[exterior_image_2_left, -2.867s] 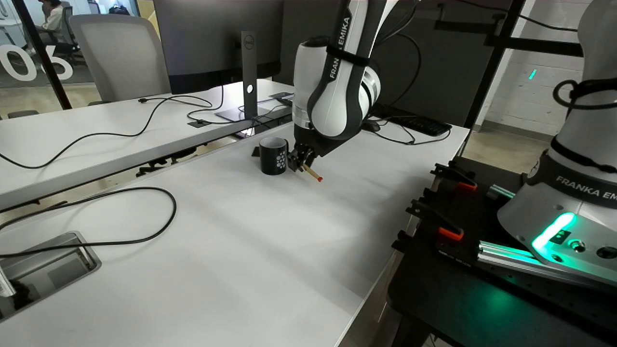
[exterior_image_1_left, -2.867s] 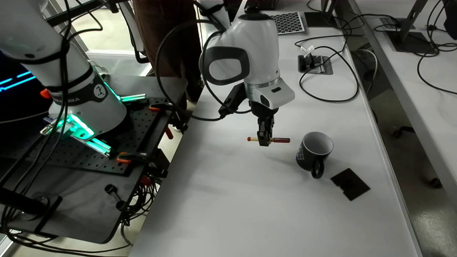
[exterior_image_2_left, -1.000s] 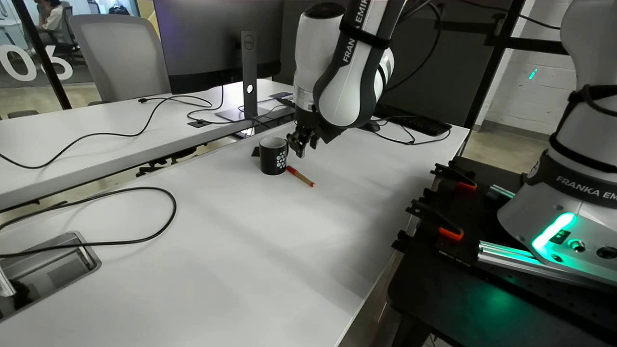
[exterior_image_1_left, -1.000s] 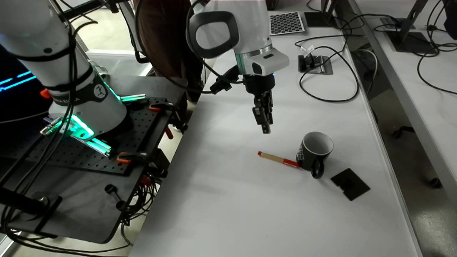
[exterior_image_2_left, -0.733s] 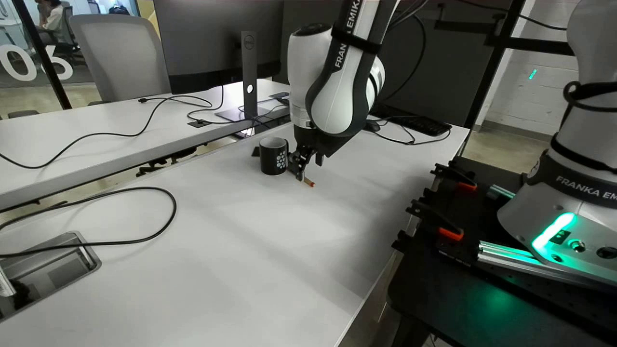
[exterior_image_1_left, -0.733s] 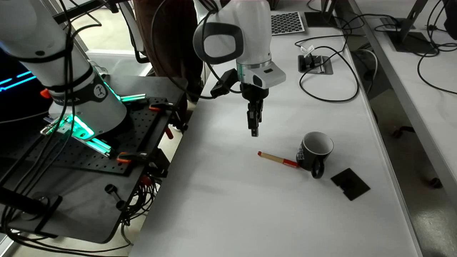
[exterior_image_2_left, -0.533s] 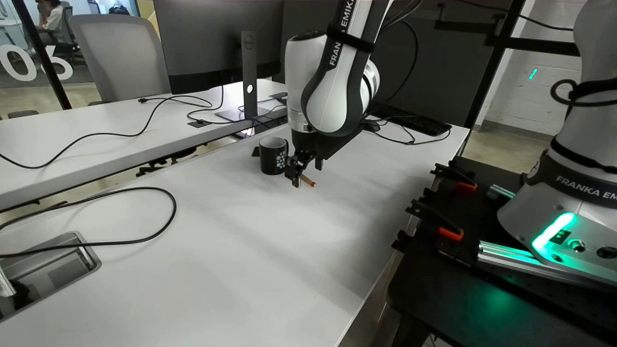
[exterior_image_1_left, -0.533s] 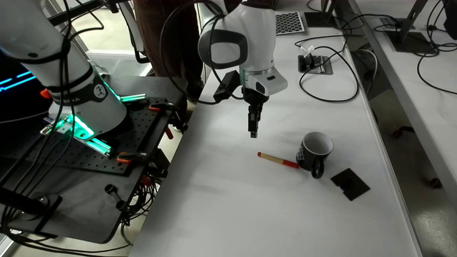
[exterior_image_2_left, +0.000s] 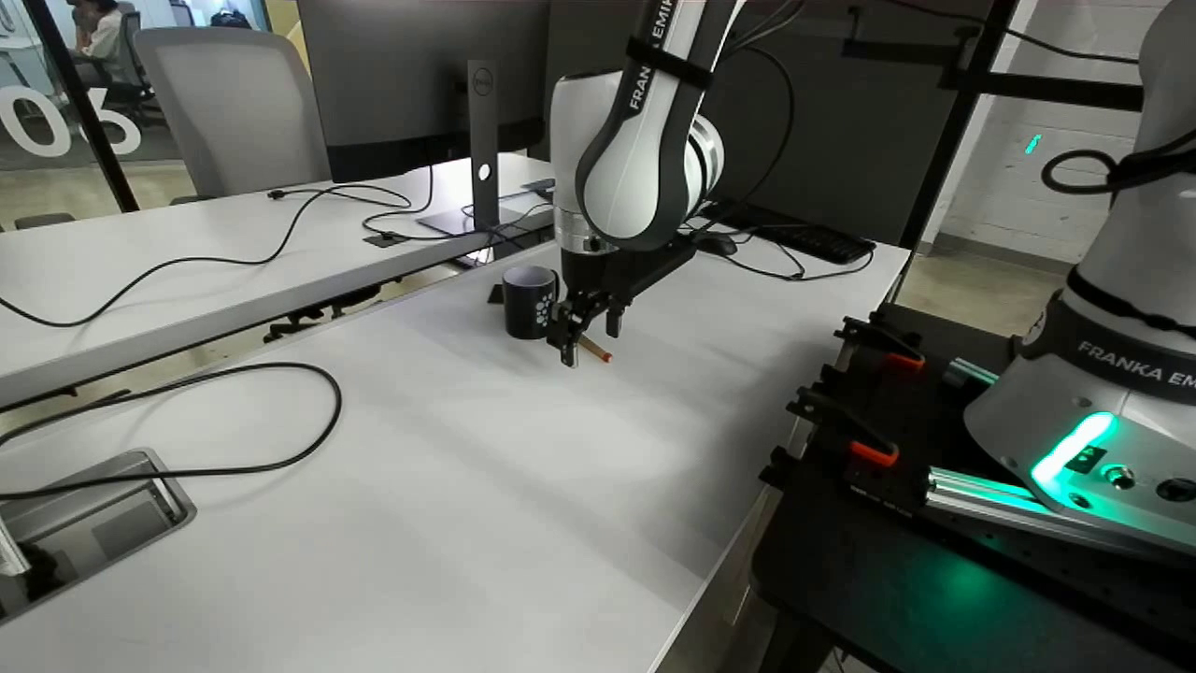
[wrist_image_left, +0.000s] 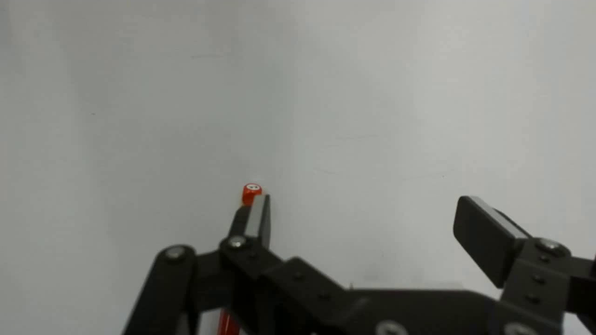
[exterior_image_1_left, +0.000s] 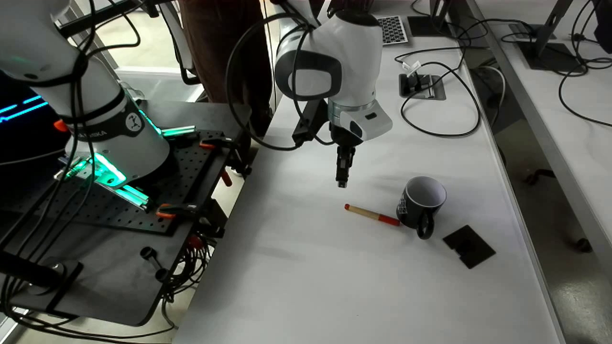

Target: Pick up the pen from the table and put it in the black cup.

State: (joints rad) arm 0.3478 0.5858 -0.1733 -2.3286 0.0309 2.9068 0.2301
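**Pen (exterior_image_1_left: 372,214) lying loose by the cup (exterior_image_1_left: 420,205), pick not made**

You're at the grasp step, I'd judge; nothing is being lifted. Your gripper (wrist_image_left: 363,204) is hanging over the table (exterior_image_1_left: 296,286), jaws standing wide, nothing between them. The pen is lying flat on the table, its longer red end pointing at the foot of the cup. Touching or just beside: can't tell. The cup is standing upright.

Done: the jaws are spread and sitting near the pen. Left: straddling the pen, gripping, lifting, carrying over the rim, letting go inside. In the wrist view one finger (wrist_image_left: 258,221) is hiding most of the pen, which is running behind it and not through the gap, so you're probably needing a sideways shift before going down. With the cup so near the red end, you're likely risking a bump there; the far half is looking safer.

Looks: the pen is appearing thin and straight, tan along the middle, a long red stretch on the cup side, a small red tip on the far side. In the wrist view that tip is showing a white mark, print too small to read. It's looking round, so it may be rolling if you're nudging it.
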